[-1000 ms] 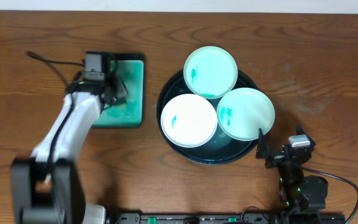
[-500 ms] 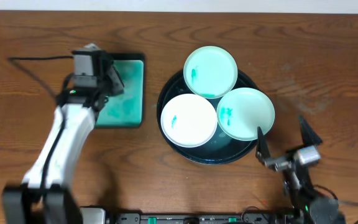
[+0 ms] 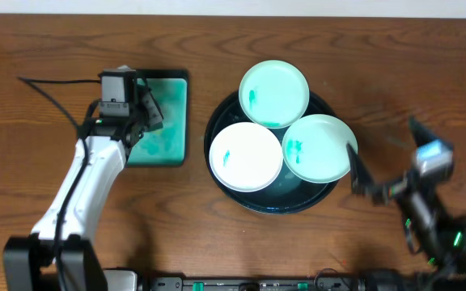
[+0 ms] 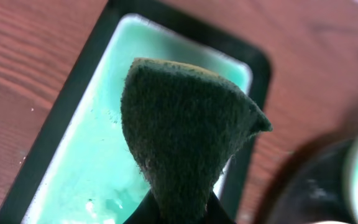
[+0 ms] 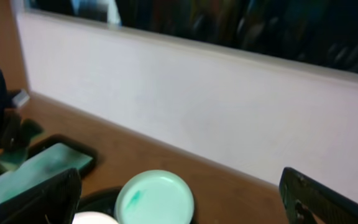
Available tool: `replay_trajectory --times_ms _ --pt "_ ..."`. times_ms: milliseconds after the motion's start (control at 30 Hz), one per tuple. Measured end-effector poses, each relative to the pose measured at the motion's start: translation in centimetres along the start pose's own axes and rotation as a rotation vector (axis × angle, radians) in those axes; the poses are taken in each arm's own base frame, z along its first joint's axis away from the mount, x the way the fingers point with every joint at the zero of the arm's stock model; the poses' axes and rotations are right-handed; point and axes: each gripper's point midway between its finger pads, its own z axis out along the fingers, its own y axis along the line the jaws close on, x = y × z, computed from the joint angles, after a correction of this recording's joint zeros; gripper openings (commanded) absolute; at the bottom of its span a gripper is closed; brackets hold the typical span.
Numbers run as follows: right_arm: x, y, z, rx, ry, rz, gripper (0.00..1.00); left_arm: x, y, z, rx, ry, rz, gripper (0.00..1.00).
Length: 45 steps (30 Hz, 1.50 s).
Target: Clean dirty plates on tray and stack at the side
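Observation:
Three white plates smeared with teal lie in the round black tray [image 3: 217, 121]: a far plate [image 3: 274, 94], a left plate [image 3: 246, 156] and a right plate [image 3: 319, 147]. My left gripper [image 3: 140, 115] is shut on a dark green sponge [image 4: 185, 130] and holds it above the teal rectangular tray [image 4: 86, 168]. My right gripper [image 3: 387, 153] is open and empty, raised above the table to the right of the black tray. In the right wrist view its fingers [image 5: 179, 208] frame the far plate [image 5: 154, 198] from a distance.
The teal rectangular tray [image 3: 168, 121] with a dark rim sits left of the black tray, wet with teal liquid. My left arm's black cable [image 3: 51, 93] loops in the air at the far left. A white wall [image 5: 197, 106] rises behind the table's far edge.
My right arm has lifted and swung to the right, away from the black tray's rim, its fingers spread wide. My left gripper has shifted slightly over the teal tray, still holding the sponge.

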Motion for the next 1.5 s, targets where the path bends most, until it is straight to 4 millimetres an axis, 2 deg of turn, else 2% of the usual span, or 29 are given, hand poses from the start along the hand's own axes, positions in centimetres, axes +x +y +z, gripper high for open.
replay_trajectory --times_ms 100,167,200,267,367,467,533,667,733,767,800,833,867,900,933,967,1033,1233,1367,1500 --pt "-1.0 -0.1 3.2 -0.087 0.114 0.037 0.99 0.0 -1.6 -0.8 0.086 0.013 -0.023 0.07" --pt "-0.9 0.2 5.5 -0.168 0.156 0.069 0.99 0.6 -2.5 -1.1 0.141 0.055 -0.037 0.07" --pt "-0.7 0.3 6.0 -0.188 0.164 0.078 0.99 1.1 -2.8 -1.2 0.154 0.082 -0.048 0.07" --pt "0.0 0.6 8.5 -0.265 0.179 0.133 0.99 2.0 -3.0 -1.7 0.167 0.141 -0.067 0.07" --pt "1.9 0.2 11.3 -0.293 0.229 0.243 0.99 1.8 -4.0 -2.8 0.190 0.173 -0.087 0.07" --pt "6.1 0.3 14.2 -0.289 0.364 0.362 0.99 1.2 -6.2 -3.7 0.236 0.165 -0.078 0.07" --pt "9.9 1.0 15.9 -0.285 0.499 0.433 0.99 2.0 -8.1 -4.2 0.266 0.180 -0.064 0.07" --pt "17.7 2.5 17.7 -0.254 0.821 0.531 0.98 5.8 -12.0 -4.3 0.298 0.262 -0.024 0.07" --pt "20.1 2.9 18.8 -0.260 0.903 0.535 0.77 7.7 -13.1 -3.6 0.272 0.298 -0.029 0.07" --pt "20.6 3.2 19.3 -0.266 0.912 0.533 0.43 8.5 -13.4 -3.1 0.257 0.315 -0.033 0.07" --pt "21.2 3.3 20.0 -0.275 0.915 0.525 0.29 9.4 -13.6 -2.6 0.239 0.334 -0.041 0.07" --pt "21.7 3.5 20.5 -0.285 0.913 0.514 0.26 10.1 -13.8 -2.1 0.221 0.350 -0.053 0.07" --pt "22.2 3.6 20.8 -0.291 0.917 0.510 0.46 10.9 -13.9 -1.5 0.201 0.366 -0.070 0.07" --pt "22.7 3.7 21.0 -0.293 0.922 0.510 0.54 11.4 -14.0 -1.0 0.186 0.375 -0.087 0.07" --pt "23.2 3.9 21.1 -0.295 0.934 0.516 0.41 11.8 -14.3 -0.5 0.180 0.379 -0.099 0.07" --pt "23.9 4.1 21.2 -0.298 0.948 0.514 0.37 12.2 -14.7 0.2 0.178 0.379 -0.112 0.07" --pt "25.7 4.9 21.1 -0.307 1.000 0.521 0.43 13.1 -15.3 1.3 0.170 0.387 -0.118 0.07" --pt "30.1 7.1 20.0 -0.338 1.146 0.537 0.42 16.4 -16.0 3.6 0.138 0.439 -0.096 0.07" --pt "31.5 7.7 18.9 -0.321 1.221 0.506 0.41 17.4 -15.7 4.8 0.114 0.451 -0.095 0.07" --pt "32.3 7.8 17.9 -0.285 1.277 0.433 0.37 17.4 -15.5 5.1 0.097 0.441 -0.101 0.07"
